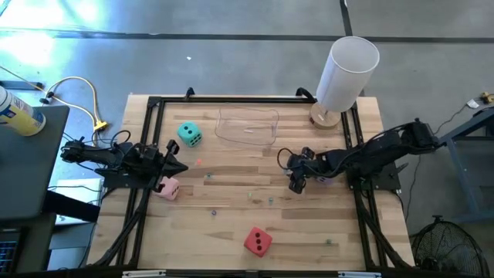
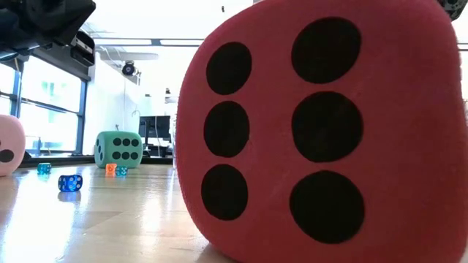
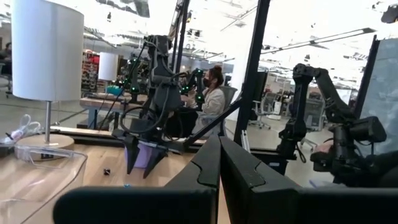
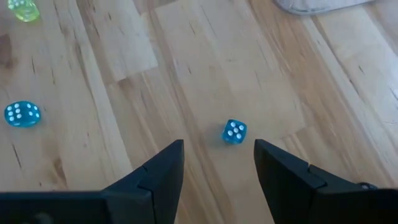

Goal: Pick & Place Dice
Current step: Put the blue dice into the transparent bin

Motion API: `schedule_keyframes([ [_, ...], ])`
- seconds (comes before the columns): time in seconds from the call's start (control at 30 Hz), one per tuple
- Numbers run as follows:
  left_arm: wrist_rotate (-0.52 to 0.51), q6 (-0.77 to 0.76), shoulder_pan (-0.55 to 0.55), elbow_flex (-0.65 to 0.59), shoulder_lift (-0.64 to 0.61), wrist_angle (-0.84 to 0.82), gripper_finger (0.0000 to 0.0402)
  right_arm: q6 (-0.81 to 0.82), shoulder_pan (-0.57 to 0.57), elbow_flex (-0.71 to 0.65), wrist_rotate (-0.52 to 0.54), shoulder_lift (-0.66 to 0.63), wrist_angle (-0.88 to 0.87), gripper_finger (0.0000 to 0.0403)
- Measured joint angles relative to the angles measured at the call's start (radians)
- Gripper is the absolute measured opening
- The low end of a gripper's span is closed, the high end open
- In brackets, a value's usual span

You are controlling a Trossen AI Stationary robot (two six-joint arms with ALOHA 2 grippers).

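The red die (image 1: 258, 242) sits near the table's near edge and fills the low view (image 2: 322, 131). The teal die (image 1: 189, 134) rests left of centre, and the pink die (image 1: 167, 188) lies just beside my left gripper (image 1: 179, 158), which is shut and touches nothing. My right gripper (image 1: 296, 184) points down at the table right of centre, open, with a tiny blue die (image 4: 234, 132) on the wood just ahead of its fingertips. The purple die (image 3: 144, 154) shows only partly, behind the right gripper's fingers and under that arm.
A clear plastic container (image 1: 247, 125) lies at the table's far middle. A tall white cylinder (image 1: 347, 73) stands on a wooden foot at the far right corner. Several tiny dice, such as a blue one (image 2: 70, 183) and a yellow-green one (image 4: 23, 10), are scattered over the wood.
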Motion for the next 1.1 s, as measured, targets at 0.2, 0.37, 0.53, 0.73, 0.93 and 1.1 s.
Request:
schedule_keyframes([
  [0.2,0.0,0.003,0.0,0.0,0.0,0.0,0.0,0.006,-0.002,0.0,0.01,0.066,0.028,0.0189],
  [0.37,0.0,0.003,0.0,0.0,0.0,0.0,0.0,0.004,-0.002,0.0,0.06,0.099,0.071,0.0189],
  [0.53,0.0,0.003,0.0,0.0,0.0,0.0,0.0,0.004,-0.025,0.0,0.079,0.099,0.07,0.0189],
  [0.73,0.0,0.003,0.0,0.0,0.0,0.0,0.0,0.035,-0.072,0.0,0.082,0.099,0.073,0.0188],
  [0.93,0.0,-0.001,0.0,0.0,0.0,0.0,0.0,0.039,-0.087,0.0,0.042,0.099,0.073,0.0188],
  [1.1,0.0,-0.001,0.0,0.0,0.0,0.0,0.0,0.039,-0.087,0.0,0.047,0.099,0.073,0.0188],
])
